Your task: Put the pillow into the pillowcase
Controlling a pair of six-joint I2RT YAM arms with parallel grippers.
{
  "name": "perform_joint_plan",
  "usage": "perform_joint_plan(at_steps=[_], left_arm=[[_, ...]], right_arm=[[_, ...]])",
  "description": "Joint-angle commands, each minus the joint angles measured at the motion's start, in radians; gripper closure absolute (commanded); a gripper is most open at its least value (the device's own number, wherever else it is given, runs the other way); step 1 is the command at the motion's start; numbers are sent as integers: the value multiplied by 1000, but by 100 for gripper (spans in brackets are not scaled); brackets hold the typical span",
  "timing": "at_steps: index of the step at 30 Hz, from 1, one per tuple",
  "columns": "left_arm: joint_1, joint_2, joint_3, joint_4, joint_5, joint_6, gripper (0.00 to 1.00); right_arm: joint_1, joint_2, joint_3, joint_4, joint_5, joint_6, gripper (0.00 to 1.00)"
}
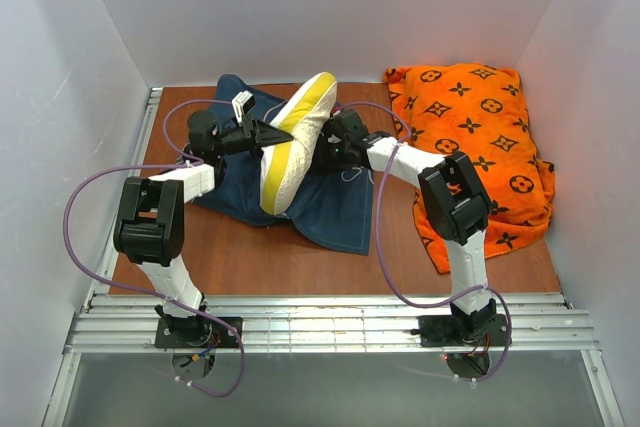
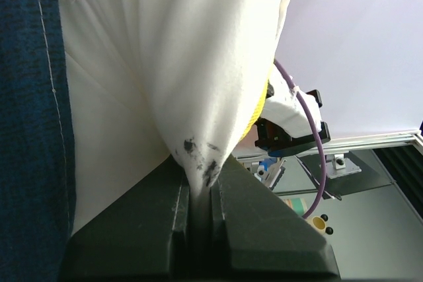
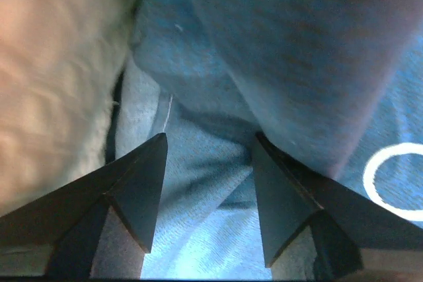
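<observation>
Brown worktop (image 1: 250,257), centre frame: pillow (image 1: 295,142) mostly outside the pillowcase (image 1: 340,207); insertion looks barely begun. Left end effector (image 2: 200,171) pinches the pillow; right end effector (image 3: 208,146) spread over pillowcase fabric.

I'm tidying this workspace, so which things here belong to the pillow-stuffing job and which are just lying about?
Part of the job:
pillow, pinched by the left gripper
pillowcase, lying under the pillow
right gripper, jaws apart over the pillowcase fabric

Just lying about:
orange cloth, at the far right of the table
</observation>
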Motion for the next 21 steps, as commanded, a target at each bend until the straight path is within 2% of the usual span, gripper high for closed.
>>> perform_joint_plan(at_steps=[1,8,10,11,12,15,19,21], left_arm=[[-1,-37,-11,43,-1,-13,100],[-10,-51,-56,63,3,-27,100],[-10,-54,-65,70,3,-35,100],[-10,-52,-66,76,3,-35,100],[-10,-52,-68,78,5,-38,100],[-10,-51,-65,90,9,-52,100],[-10,-60,-63,75,14,-53,100],[-10,-64,-65,58,14,-39,100]], right_arm=[[3,8,83,81,61,5,50],[16,28,138,104,60,37,48],[22,42,155,106,76,49,46],[23,53,159,106,89,53,38],[25,60,162,104,99,56,35],[31,97,175,106,150,54,36],[39,149,204,111,231,36,46],[39,155,215,111,232,19,60]])
